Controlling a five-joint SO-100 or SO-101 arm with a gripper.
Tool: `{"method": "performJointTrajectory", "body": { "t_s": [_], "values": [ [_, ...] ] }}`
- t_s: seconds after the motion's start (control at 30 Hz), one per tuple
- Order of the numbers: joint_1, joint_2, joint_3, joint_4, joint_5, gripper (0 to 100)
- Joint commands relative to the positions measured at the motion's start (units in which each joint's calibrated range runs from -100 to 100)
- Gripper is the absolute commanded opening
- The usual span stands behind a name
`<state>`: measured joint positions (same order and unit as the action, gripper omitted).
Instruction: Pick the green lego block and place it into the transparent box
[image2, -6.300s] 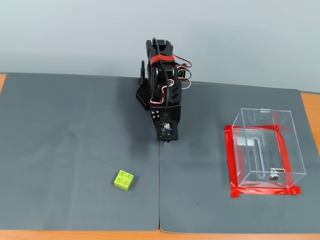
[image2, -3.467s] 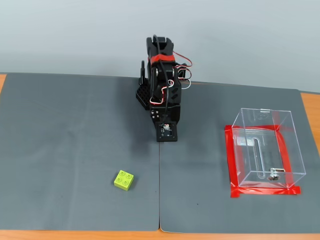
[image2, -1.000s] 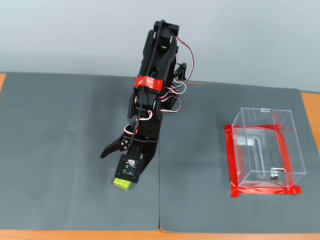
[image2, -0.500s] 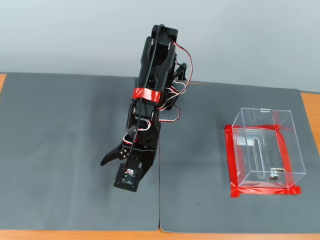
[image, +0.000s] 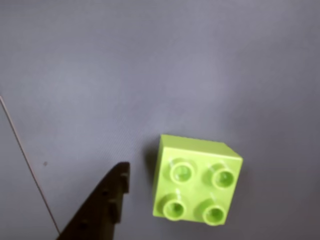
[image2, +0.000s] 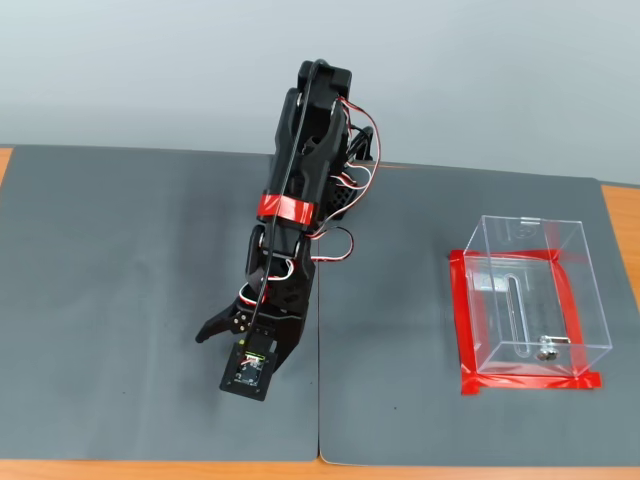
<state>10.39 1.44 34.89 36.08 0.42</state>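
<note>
The green lego block (image: 197, 182) is a lime square brick with four studs. It lies flat on the grey mat in the lower right of the wrist view. One black finger (image: 107, 205) reaches in from the bottom left and stands just left of the block without touching it. The other finger is out of that view. In the fixed view my gripper (image2: 228, 340) points down at the mat with its jaws spread, and the arm hides the block. The transparent box (image2: 580, 290), red tape around its base, stands far to the right with a small metal piece (image2: 547, 350) inside.
Two dark grey mats meet at a seam (image2: 318, 400) just right of the gripper; the seam shows as a thin line (image: 25, 160) in the wrist view. The wooden table edge (image2: 150, 470) runs along the front.
</note>
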Motion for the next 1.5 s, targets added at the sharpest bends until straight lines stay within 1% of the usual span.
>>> {"method": "performJointTrajectory", "body": {
  "t_s": [0.0,0.53,0.6,0.77,0.97,1.1,1.2,1.23,1.27,1.47],
  "values": [
    [0.39,-0.3,-1.92,-0.23,0.24,46],
    [0.39,1.65,-2.1,0.47,0.18,46],
    [0.46,1.65,-2.19,2.11,-0.02,46],
    [0.46,1.57,-2.1,2.11,-0.02,42],
    [0.46,1.57,-2.1,2.11,-0.08,41],
    [0.46,1.48,-2.01,2.11,-0.13,34],
    [0.46,1.48,-2.01,2.11,-0.13,26],
    [0.46,1.48,-2.01,2.11,-0.13,21],
    [0.46,1.48,-2.01,2.11,-0.13,18],
    [0.46,1.4,-2.01,2.11,-0.13,5]
  ]
}}
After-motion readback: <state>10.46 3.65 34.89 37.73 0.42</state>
